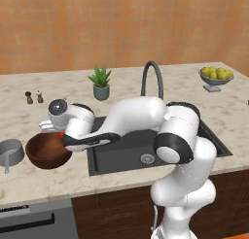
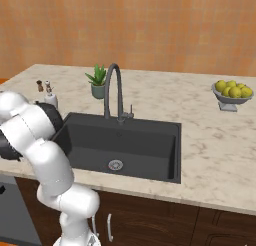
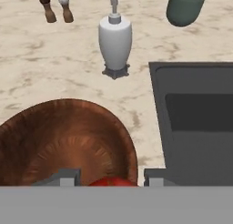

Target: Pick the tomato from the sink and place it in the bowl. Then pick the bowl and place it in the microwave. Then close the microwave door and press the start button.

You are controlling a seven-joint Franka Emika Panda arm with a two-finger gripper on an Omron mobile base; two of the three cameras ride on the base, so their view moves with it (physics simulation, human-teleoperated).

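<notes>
One tomato (image 3: 113, 181) sits between tool (image 3: 109, 177) fingers.

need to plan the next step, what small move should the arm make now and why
Probably open the end effector and let the tomato drop. In the hand view the tomato sits between the fingertips right over the bowl, and in the left base view the hand hangs at the bowl's rim, beside the sink. Nudging slightly toward the bowl's middle first might be safer.

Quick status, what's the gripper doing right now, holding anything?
Gripper: shut on the tomato, held over the right edge of the bowl, beside the sink.
</notes>
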